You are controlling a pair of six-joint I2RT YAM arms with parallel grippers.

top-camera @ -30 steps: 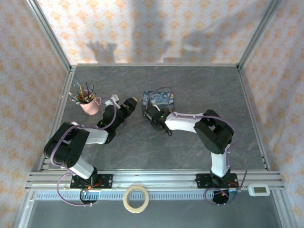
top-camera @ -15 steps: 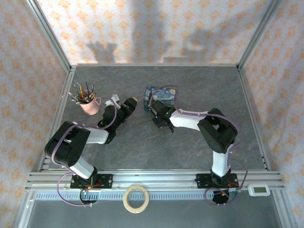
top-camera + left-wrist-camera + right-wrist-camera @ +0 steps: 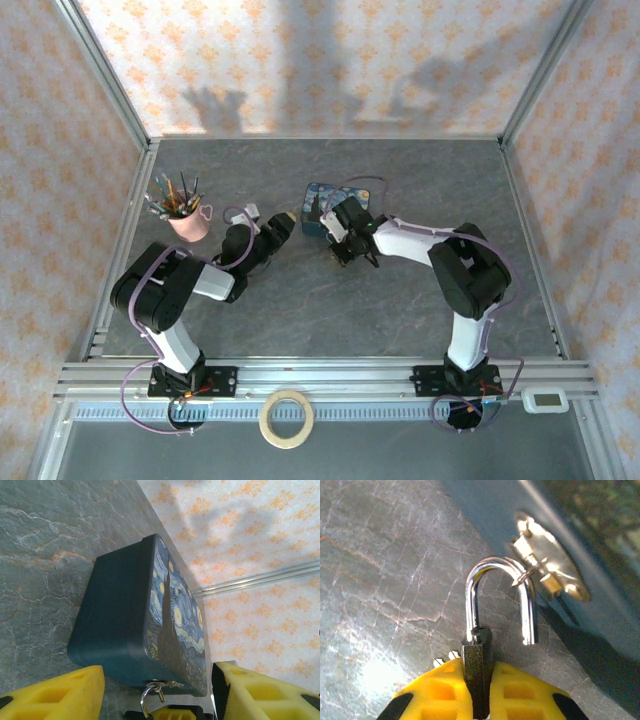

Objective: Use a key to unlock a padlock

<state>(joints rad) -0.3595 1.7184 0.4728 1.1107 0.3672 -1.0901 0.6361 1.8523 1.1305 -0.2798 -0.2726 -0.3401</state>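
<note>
The right pincer (image 3: 477, 682) clamps the padlock (image 3: 476, 652) by its body. Ahead of its tips, the open shackle (image 3: 492, 564) hooks the hasp loop (image 3: 522, 577) of the starry-night tin (image 3: 600, 535). A skewed pull could snag there and drag the tin. The left pincer (image 3: 157, 695) gapes wide.

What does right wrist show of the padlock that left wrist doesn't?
Right wrist, not left: the padlock body pinched in the right gripper, with one shackle leg free of the body. Left wrist, not right: the whole blue tin with its starry painted lid, ahead of the open left gripper. Both: the shackle hooked through the tin's hasp, and the grey table.
</note>
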